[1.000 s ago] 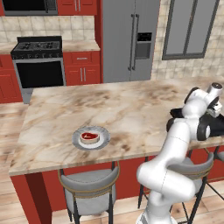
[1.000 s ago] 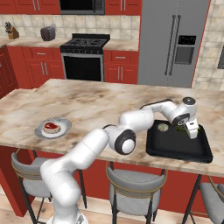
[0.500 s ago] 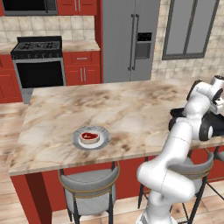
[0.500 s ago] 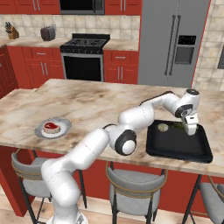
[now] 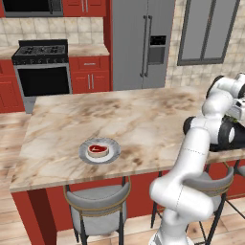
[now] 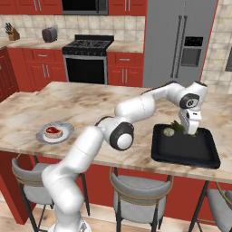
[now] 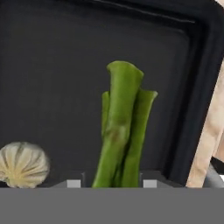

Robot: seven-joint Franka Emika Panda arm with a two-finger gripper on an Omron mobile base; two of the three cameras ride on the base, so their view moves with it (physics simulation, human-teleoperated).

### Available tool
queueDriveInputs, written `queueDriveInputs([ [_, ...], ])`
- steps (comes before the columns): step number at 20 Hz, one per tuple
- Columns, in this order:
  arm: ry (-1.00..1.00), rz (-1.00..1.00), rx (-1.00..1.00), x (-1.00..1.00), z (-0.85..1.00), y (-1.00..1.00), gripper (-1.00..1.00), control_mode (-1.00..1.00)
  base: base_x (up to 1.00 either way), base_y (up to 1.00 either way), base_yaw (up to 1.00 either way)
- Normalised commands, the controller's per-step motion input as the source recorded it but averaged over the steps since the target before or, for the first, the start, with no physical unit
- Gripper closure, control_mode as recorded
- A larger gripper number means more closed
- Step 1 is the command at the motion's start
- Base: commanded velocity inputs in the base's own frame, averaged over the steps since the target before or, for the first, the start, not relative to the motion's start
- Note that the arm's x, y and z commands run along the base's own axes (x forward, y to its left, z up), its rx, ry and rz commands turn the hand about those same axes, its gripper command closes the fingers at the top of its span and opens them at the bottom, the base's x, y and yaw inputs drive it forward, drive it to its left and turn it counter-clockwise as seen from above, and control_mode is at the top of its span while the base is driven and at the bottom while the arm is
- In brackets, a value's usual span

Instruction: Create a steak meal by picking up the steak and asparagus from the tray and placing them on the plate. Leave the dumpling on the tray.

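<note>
Hand view showed my pincer [image 7: 108,183] clamped on the asparagus [image 7: 120,131] over the tray [image 7: 52,65]. The steak [image 6: 53,132] already lay on the plate [image 6: 67,134]; only the asparagus remained.

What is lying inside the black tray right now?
In the tray: the asparagus between the gripper fingertips, and the dumpling beside it. The gripper covers the stalks' near ends.

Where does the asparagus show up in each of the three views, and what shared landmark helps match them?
Left base view: mostly hidden behind the arm at the right edge.
Right base view: asparagus at the black tray's far end, under the gripper.
Hand view: asparagus upright in the centre.
Shared landmark: the dumpling beside it.
</note>
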Motion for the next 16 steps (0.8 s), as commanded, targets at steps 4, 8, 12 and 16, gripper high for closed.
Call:
queueDriveInputs([
  [4,-0.15,0.0,-0.15,-1.0,0.41,1.0,1.0,-1.0,0.0,0.0,0.0],
  [8,-0.18,0.0,-0.2,-1.0,0.41,1.0,1.0,-1.0,0.0,0.0,0.0],
  [12,-0.27,0.0,-0.23,-1.0,0.14,1.0,1.0,-1.0,0.0,0.0,0.0],
  [16,-0.31,0.0,-0.23,-0.75,0.31,1.0,1.0,-1.0,0.0,0.0,0.0],
])
